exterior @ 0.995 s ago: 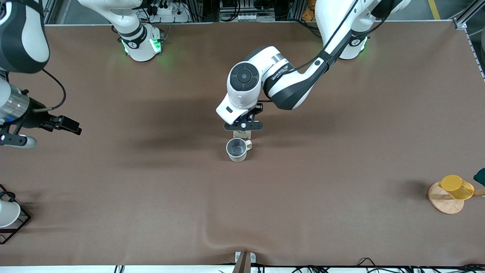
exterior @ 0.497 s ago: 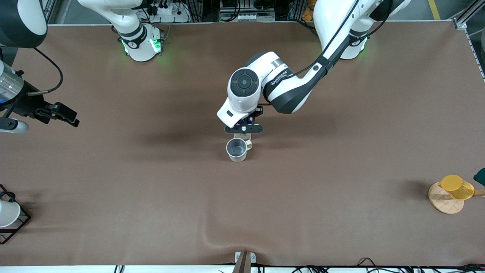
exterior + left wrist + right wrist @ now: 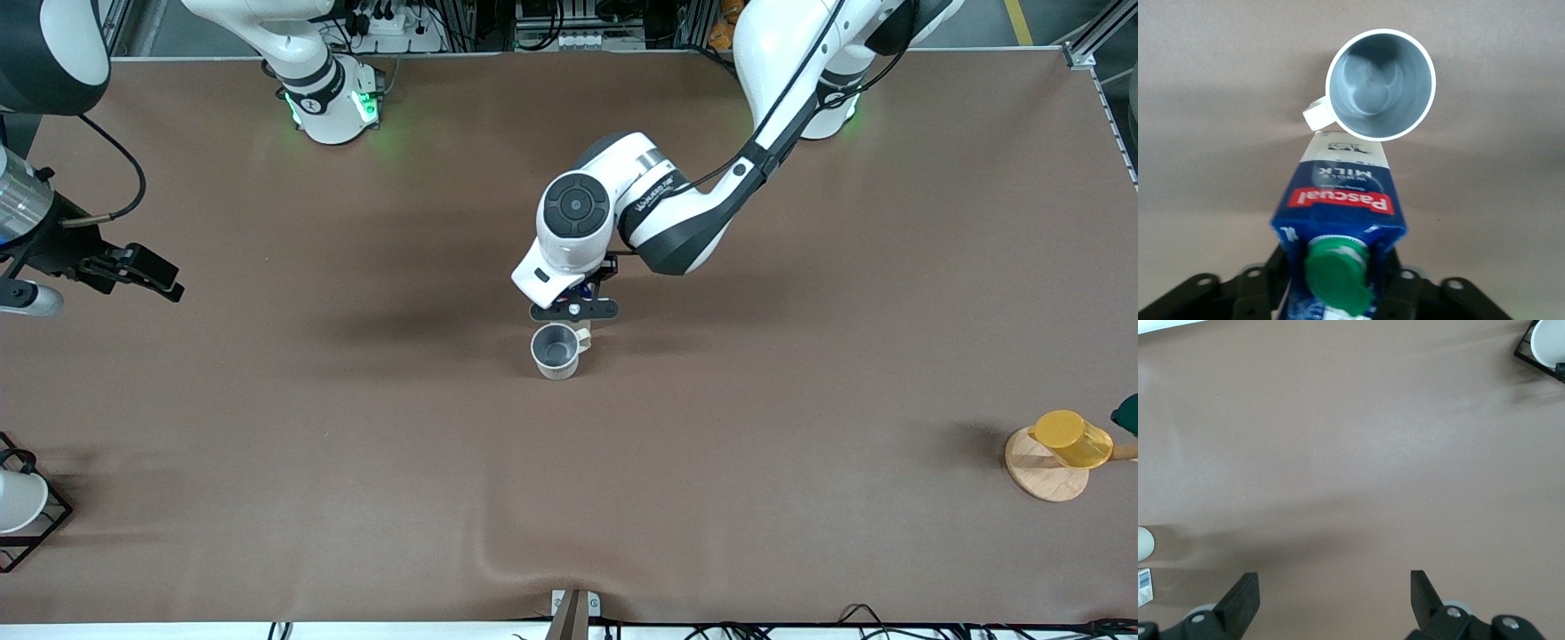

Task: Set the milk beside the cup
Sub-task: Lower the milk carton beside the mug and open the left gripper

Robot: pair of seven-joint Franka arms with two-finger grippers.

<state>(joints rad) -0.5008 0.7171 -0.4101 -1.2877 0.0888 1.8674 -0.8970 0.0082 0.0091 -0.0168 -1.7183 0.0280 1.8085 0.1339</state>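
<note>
Left gripper point(image 3: 1338, 300) is opening its fingers around the milk carton point(image 3: 1341, 200) near the green cap point(image 3: 1337, 275), just beside the cream mug point(image 3: 1379, 83), on the side farther from the front camera. Cardboard probably dents, so grip gently by its flat sides. Long axis looks upright, cap up. Right gripper point(image 3: 1331, 597) waits, fingers spread, over bare worktop point(image 3: 1358, 440).

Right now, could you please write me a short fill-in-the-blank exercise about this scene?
1. The milk carton has a screw cap coloured ____.
2. The carton stands right beside the ____, whose inside is grey.
3. The left gripper is over the ____.
4. The right gripper waits over bare table with its fingers ____.

Missing words: green; mug; carton; open
</note>
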